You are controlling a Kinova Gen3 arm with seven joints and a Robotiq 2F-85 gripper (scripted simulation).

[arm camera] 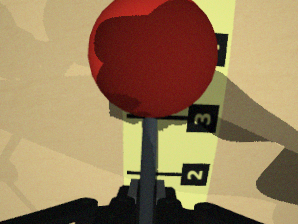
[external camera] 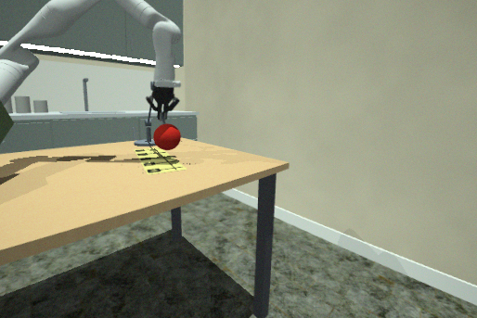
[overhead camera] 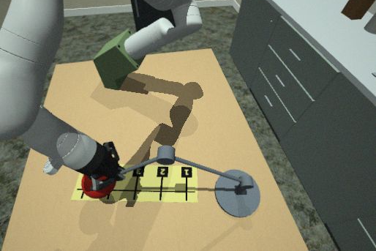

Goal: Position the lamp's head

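Lamp head (arm camera: 154, 52), a red ball, hangs just beyond the fingertips on a thin grey stem (arm camera: 148, 163), and the gripper (arm camera: 148, 219) is nearly fully closed on that stem, the jaws pinching it from either side right behind the ball. Gripping the stem rather than the ball looks sensible: the rod fits between narrow jaws, while the round head would likely slip.

Below the fingers lies the yellow strip (overhead camera: 190, 197) with its long line and numbered marks; in the wrist view the 2 sits nearest the fingers, 3 just under the ball's near edge, and the partly hidden 4 at its right edge, so the head seems to hang roughly over the 4. From the side, the ball (external camera: 167, 136) floats apart from the bench (external camera: 223, 169), not touching it.

Behind the fingers, the lamp's two links run back through a grey elbow joint (overhead camera: 166, 154) to the round base (overhead camera: 238, 203) at the far end of the strip. The links are well spread, so the lamp is quite stretched out; whether it would hold here unsupported cannot be judged while the jaws carry it.
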